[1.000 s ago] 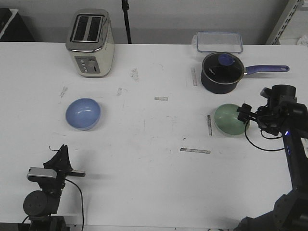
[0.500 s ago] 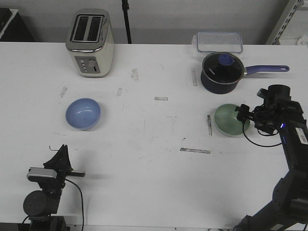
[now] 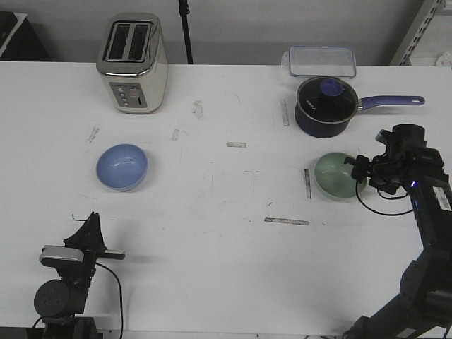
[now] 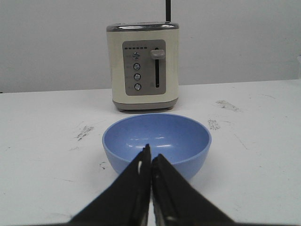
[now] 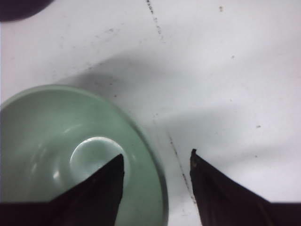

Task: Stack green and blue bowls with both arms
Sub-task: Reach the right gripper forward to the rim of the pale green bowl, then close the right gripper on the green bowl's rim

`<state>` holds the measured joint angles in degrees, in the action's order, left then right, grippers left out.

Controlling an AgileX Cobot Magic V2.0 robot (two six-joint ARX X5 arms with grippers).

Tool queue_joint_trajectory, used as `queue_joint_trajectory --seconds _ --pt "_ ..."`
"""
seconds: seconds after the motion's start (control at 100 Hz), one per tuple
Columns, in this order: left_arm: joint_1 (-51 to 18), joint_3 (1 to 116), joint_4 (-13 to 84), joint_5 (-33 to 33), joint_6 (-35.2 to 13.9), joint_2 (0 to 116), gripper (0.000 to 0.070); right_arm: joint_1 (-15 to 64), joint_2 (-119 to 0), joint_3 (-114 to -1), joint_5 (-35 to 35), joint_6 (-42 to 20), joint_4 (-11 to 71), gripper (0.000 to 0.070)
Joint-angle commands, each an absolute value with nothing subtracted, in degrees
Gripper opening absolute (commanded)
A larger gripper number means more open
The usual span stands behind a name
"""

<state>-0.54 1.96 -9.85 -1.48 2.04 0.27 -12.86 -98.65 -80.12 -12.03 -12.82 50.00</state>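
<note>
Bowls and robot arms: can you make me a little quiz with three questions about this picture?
1. True or false: the green bowl is already stacked inside the blue bowl.
2. Which gripper has one finger over a bowl's rim and one outside it? A) left gripper B) right gripper C) neither
3. Fill in: behind the blue bowl stands a cream-coloured ____.

Key
1. False. The bowls sit far apart on the white table.
2. B. The right gripper is open, straddling the green bowl's rim; the left gripper is shut, short of the blue bowl.
3. toaster
</note>
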Motion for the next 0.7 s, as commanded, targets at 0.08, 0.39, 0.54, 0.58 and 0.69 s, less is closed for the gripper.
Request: queue_joint_trajectory --seconds 0.08,0.39,0.54,0.58,0.69 --pt "-0.6 0.7 -10.5 -1.4 1.9 0.2 0.0002 -13.0 -100.7 -81.3 -12.2 -12.1 50.4 0.0281" --pt "-0.6 0.7 -10.5 -1.4 1.9 0.2 0.0002 -12.9 -101.5 -81.3 -12.1 -11.3 50.6 0.0187" --pt "-0.6 0.7 -10.5 -1.4 1.9 0.2 0.0002 -12.8 -101.7 -81.3 -12.1 -11.1 50.5 0.0155" --pt "-0.6 0.7 -10.5 -1.5 1.9 0.2 0.0002 -12.8 -101.8 -81.3 -12.1 -11.1 50.7 0.0128" --pt "-0.6 0.7 -10.5 -1.5 1.9 0.2 0.0002 -12.8 -102.4 -81.3 -12.1 -11.0 50.7 0.0088"
